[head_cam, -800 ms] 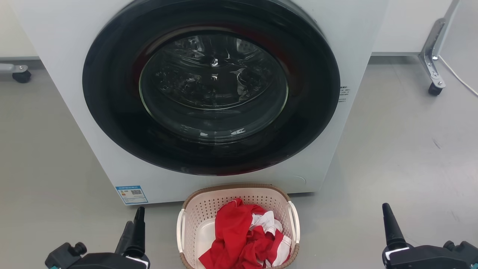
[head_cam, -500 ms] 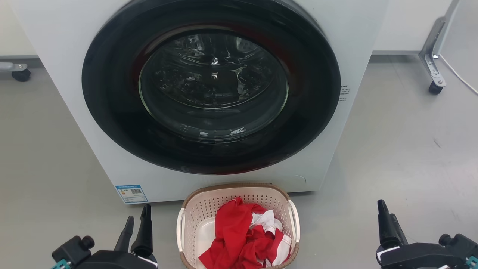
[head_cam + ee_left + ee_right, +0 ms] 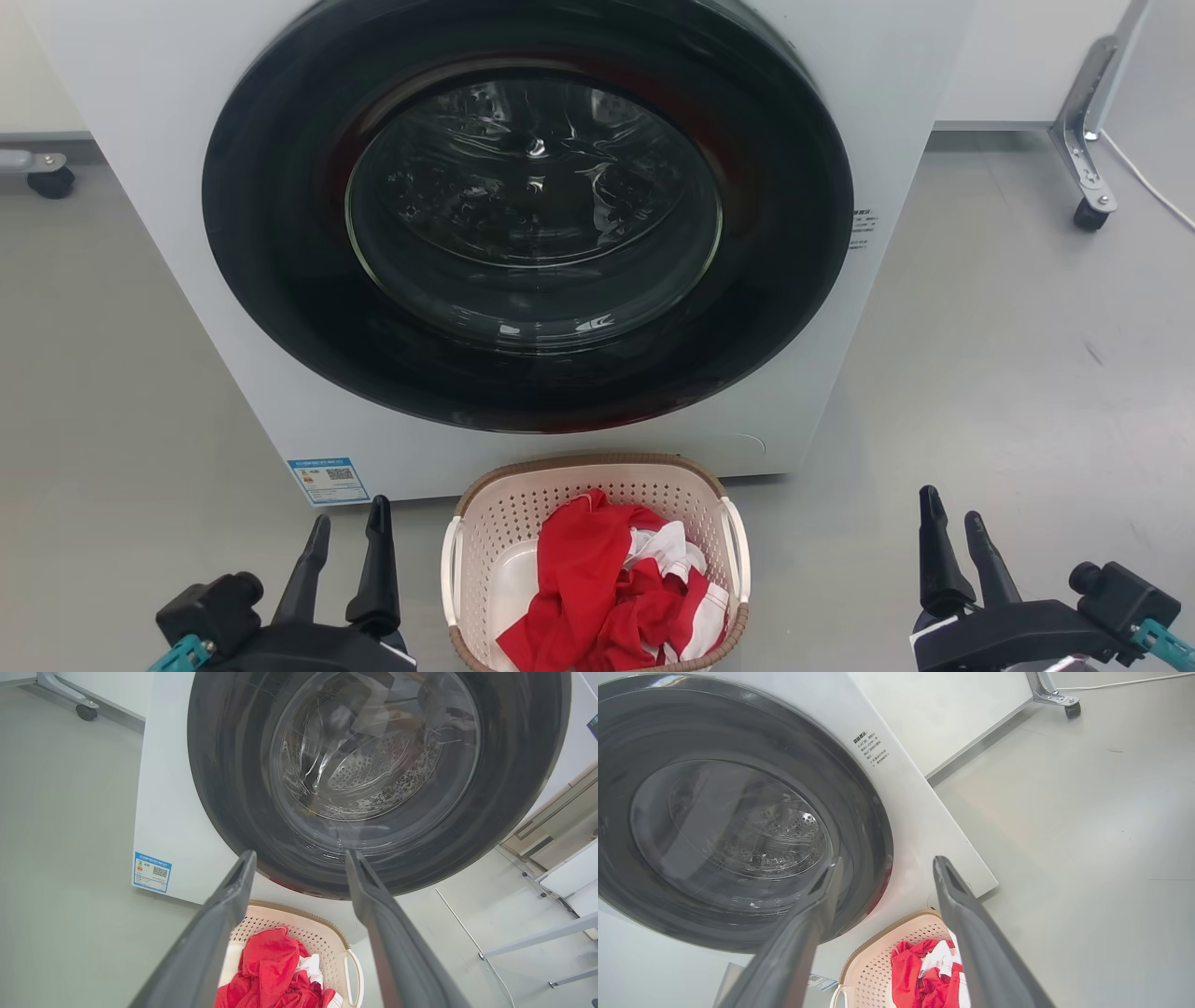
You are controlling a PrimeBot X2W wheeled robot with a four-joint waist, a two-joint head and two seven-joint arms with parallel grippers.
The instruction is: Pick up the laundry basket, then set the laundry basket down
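Flanking the laundry basket (image 3: 523,523) with left gripper (image 3: 350,511) and right gripper (image 3: 948,504), both parted and empty, presumably for its handles (image 3: 452,569).

White front-loading washing machine (image 3: 896,93), front panel. Lower left corner: a small rectangular sticker with a blue border (image 3: 327,479), bearing a square QR code (image 3: 340,473) and lines of print too small to read. Right of the round dark door: a short block of black printed characters (image 3: 864,231) in several lines, likewise illegible. None of the lettering can be read as words, a brand or numbers.
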